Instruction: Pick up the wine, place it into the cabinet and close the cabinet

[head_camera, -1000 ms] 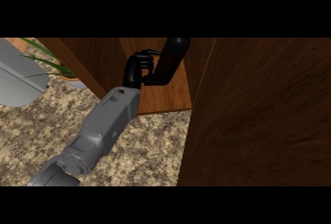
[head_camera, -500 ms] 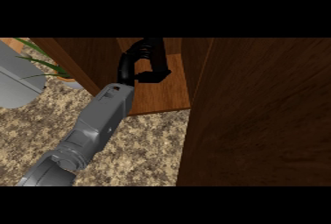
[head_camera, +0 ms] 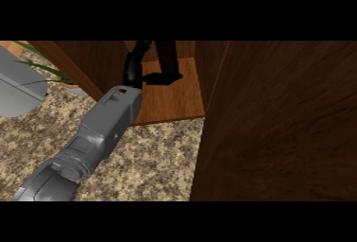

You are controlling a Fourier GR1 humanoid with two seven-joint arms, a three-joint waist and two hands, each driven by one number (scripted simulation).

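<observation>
- At the far left a grey rounded object [head_camera: 17, 92] lies on the speckled counter [head_camera: 150, 160], with green plant leaves [head_camera: 45, 71] just behind it
- One grey forearm [head_camera: 94, 137] rises from the lower left into the open wooden cabinet [head_camera: 171, 101]
- Its black hand [head_camera: 143, 71], the left, is curled round a dark upright shape, the wine [head_camera: 166, 54], over the cabinet's floor; thumb hooked across its lower part
- The cabinet door [head_camera: 279, 127] fills the right side, standing open
</observation>
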